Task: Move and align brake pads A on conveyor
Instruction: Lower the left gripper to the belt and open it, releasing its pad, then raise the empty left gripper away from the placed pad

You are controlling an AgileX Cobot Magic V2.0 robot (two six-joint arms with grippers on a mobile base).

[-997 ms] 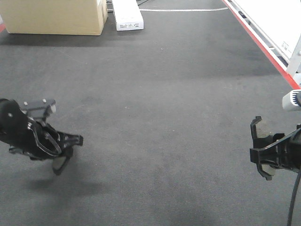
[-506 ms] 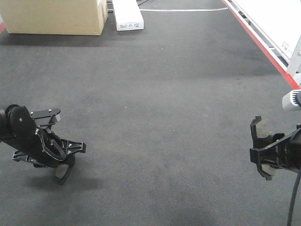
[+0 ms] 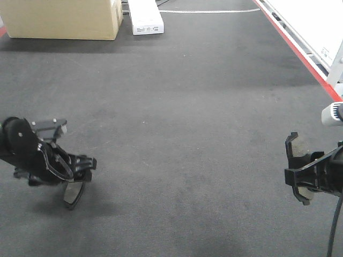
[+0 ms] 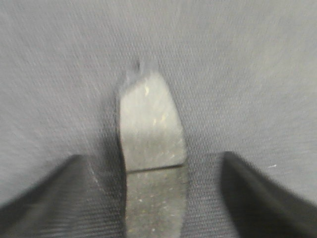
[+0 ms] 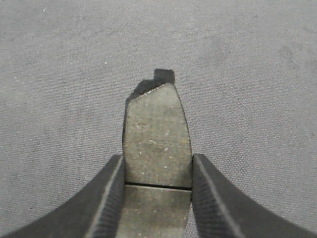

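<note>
**A:** Front view: the left gripper (image 3: 75,174) hangs low over the conveyor (image 3: 187,123), with a brake pad (image 3: 72,194) just under it. The right gripper (image 3: 300,174) carries the second brake pad (image 3: 293,149) near the red edge strip (image 3: 300,51). The cardboard box (image 3: 61,19) sits well apart, so I'd say nothing blocks.

**B:** Left wrist: the fingers (image 4: 54,198) are spread and clear of that pad, so it's let go. The view is blurred, though.

**A:** Right wrist: the fingers (image 5: 111,193) pinch the second pad's long edges at the groove. It looks stiff, dense and rough, so that's probably a sound hold.
</note>
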